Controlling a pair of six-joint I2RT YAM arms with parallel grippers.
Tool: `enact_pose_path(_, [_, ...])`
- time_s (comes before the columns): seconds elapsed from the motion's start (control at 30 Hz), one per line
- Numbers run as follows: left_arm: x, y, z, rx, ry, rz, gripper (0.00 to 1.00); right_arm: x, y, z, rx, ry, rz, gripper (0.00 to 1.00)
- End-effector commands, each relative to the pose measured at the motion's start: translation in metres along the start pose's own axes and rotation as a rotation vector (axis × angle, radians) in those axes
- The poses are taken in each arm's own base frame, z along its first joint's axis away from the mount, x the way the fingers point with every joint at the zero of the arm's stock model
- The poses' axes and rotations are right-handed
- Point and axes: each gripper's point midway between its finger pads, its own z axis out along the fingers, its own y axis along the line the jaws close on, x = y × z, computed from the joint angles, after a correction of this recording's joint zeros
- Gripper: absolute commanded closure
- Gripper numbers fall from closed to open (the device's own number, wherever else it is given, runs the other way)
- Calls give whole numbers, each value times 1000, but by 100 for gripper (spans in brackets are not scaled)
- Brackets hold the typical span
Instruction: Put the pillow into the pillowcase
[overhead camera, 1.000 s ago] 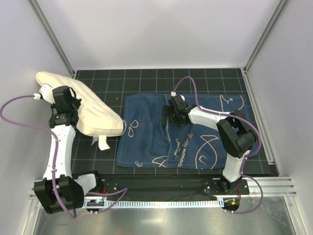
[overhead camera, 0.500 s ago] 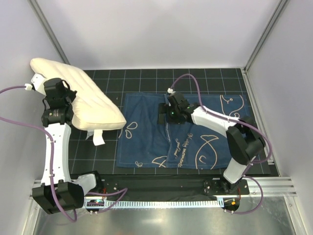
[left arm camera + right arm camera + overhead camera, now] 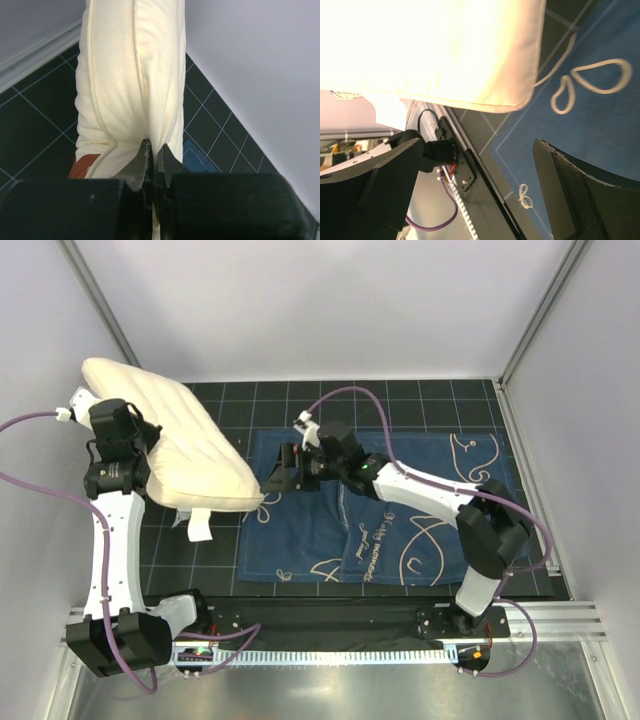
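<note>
The cream-white pillow hangs tilted above the left of the mat, its white tag dangling below. My left gripper is shut on the pillow's left edge; in the left wrist view the jaws pinch a fold of the pillow. The navy pillowcase lies flat on the mat to the right. My right gripper stands open above the pillowcase's left side, next to the pillow's right corner. In the right wrist view the open gripper holds nothing, with the pillow above it and the pillowcase beside it.
A black gridded mat covers the table. White walls close in at the left, back and right. A metal rail with both arm bases runs along the near edge. Purple cables loop off both arms.
My right gripper has swung left across the pillowcase to the pillow's right corner and opened a little wider. The left arm lifted the pillow, then shifted it slightly right.
</note>
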Motion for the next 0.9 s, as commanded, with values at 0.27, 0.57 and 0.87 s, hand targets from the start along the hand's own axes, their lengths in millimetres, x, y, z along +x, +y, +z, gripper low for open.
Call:
enact_pose_path(0.27, [-73,-64,-47,256,-204,-68,100,10,39,49,-130,1,-52,0])
enact_pose_path(0.57, [-64,-69,-52,292,-173,-83,100,0,33,65,-130,-76,21,1])
enact_pose_path(0.87, [-14,-71,-63,373,-56,-88,99,-67,25,52,-136,-229,27,45])
